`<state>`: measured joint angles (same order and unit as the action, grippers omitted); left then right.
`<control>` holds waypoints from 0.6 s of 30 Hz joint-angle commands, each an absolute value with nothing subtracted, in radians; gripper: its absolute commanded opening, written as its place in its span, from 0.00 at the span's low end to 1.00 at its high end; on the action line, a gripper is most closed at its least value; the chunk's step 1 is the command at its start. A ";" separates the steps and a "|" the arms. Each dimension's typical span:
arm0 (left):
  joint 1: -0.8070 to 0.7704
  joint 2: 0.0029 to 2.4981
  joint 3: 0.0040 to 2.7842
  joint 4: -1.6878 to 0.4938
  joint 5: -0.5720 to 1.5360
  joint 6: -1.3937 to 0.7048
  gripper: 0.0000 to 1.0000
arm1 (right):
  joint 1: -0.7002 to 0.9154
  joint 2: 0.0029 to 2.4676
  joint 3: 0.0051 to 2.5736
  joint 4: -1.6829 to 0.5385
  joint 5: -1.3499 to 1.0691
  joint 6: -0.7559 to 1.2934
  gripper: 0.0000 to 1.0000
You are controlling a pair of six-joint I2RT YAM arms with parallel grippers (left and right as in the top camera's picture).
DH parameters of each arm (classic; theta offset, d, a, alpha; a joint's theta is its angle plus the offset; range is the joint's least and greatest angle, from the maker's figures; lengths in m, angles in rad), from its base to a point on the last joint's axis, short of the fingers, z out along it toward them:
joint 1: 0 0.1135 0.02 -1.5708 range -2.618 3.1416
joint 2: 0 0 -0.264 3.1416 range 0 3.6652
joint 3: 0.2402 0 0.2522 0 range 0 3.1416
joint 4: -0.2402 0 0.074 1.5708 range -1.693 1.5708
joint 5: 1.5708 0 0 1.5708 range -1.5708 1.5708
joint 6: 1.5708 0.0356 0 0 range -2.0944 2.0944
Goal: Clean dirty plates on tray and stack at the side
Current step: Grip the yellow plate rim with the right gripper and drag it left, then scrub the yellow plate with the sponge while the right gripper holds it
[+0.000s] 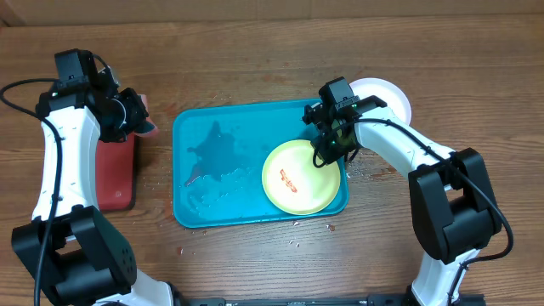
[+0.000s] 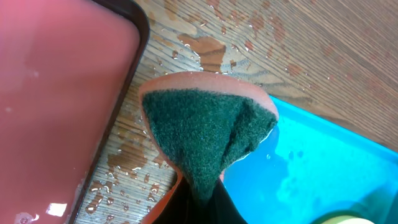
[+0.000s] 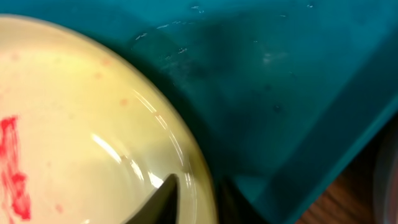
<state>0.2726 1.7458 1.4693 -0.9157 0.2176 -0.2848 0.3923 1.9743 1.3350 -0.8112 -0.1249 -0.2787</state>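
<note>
The yellow-green plate (image 3: 93, 143) looked like glossy, smooth plastic, the tray (image 1: 221, 161) smooth wet plastic, the sponge (image 2: 205, 134) coarse green fibre on orange foam, the table (image 1: 255, 51) matt grained wood

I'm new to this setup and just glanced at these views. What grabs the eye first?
A yellow-green plate with a red smear lies at the right end of the teal tray, the right gripper closing on its rim. At the left, the left gripper holds a green-faced sponge between the red tray and the teal one.
</note>
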 commanded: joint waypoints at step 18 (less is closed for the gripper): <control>0.063 1.739 1.488 -0.943 0.271 -0.261 0.04 | 0.496 1.994 1.341 -0.686 -0.183 0.128 0.25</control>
<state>0.0906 1.7458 1.4693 -0.9440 0.2520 -0.2840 0.4774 1.9778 1.3350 -0.6888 -0.1722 0.0750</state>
